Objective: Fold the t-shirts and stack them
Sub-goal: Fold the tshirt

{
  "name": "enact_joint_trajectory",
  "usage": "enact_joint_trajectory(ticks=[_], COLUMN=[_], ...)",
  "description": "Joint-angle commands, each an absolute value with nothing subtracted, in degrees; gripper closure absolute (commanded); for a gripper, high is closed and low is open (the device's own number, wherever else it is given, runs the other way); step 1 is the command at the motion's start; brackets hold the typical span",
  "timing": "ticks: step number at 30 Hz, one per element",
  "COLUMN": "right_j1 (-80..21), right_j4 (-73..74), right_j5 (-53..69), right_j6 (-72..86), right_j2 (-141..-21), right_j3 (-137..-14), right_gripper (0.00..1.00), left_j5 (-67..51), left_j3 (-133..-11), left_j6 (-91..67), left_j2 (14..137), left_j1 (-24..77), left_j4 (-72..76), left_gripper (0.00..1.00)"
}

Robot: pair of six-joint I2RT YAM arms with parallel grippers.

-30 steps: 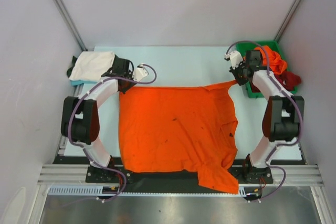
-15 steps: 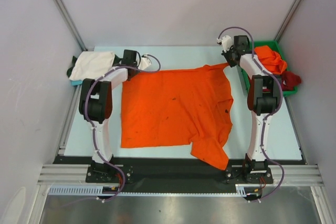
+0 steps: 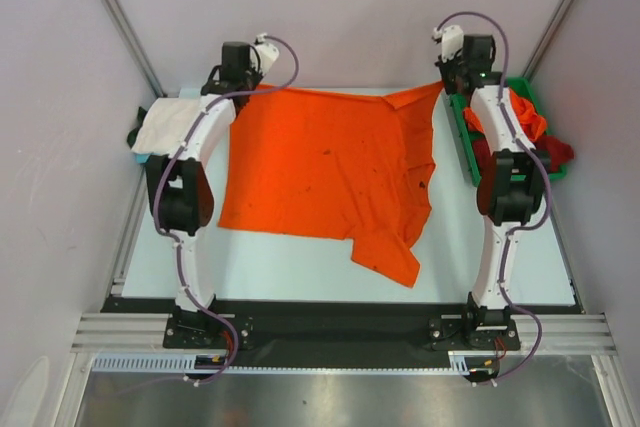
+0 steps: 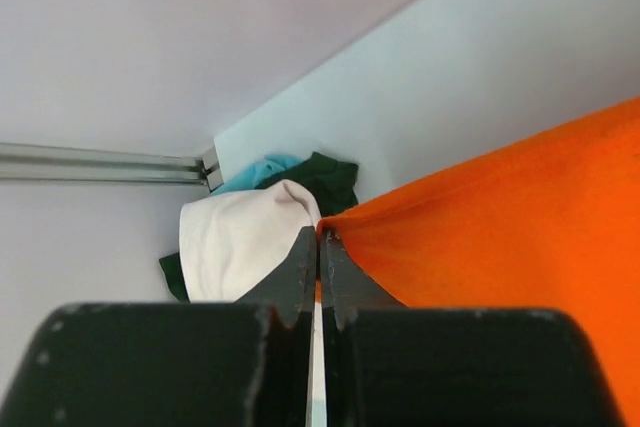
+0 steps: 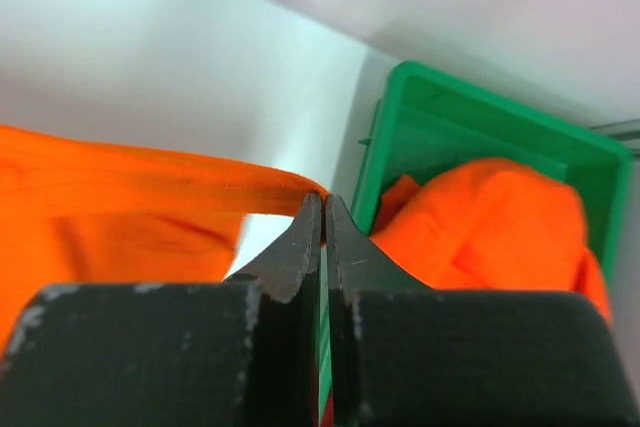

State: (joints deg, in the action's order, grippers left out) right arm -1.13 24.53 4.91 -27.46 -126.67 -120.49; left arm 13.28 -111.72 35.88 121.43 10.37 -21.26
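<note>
Orange t-shirt [image 3: 330,172] hangs stretched over the far tabletop [image 3: 300,262], hem trailing on it; left hand [image 4: 320,239] and right hand [image 5: 323,205] each pinch a far corner; this looks like the spreading step; next it needs lowering flat, without wrinkles, for folding.

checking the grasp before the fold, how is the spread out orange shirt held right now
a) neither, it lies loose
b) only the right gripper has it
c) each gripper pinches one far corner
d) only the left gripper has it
C: the left gripper and the right gripper are each shut on a far corner of the orange t-shirt, whose far edge runs stretched between them.
</note>
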Motion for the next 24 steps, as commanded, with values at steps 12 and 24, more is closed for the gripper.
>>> enact_joint_trajectory(ticks=[12, 24], right_j1=[-0.53, -0.44], right_j4=[35.84, 49.56], right_j5=[7.83, -1.57], right_j6=[-21.27, -26.1], right_j2=[-87.03, -57.32], right_j3=[-117.87, -122.77], right_gripper=[1.0, 1.0], left_j5=[18.63, 8.18], left_j3=[-102.22, -103.01], left_j6=[29.27, 33.13], left_j2=[82.73, 54.78], left_j1=[22.59, 19.43], left_j4=[-31.1, -38.23], left_gripper=[0.99, 1.0])
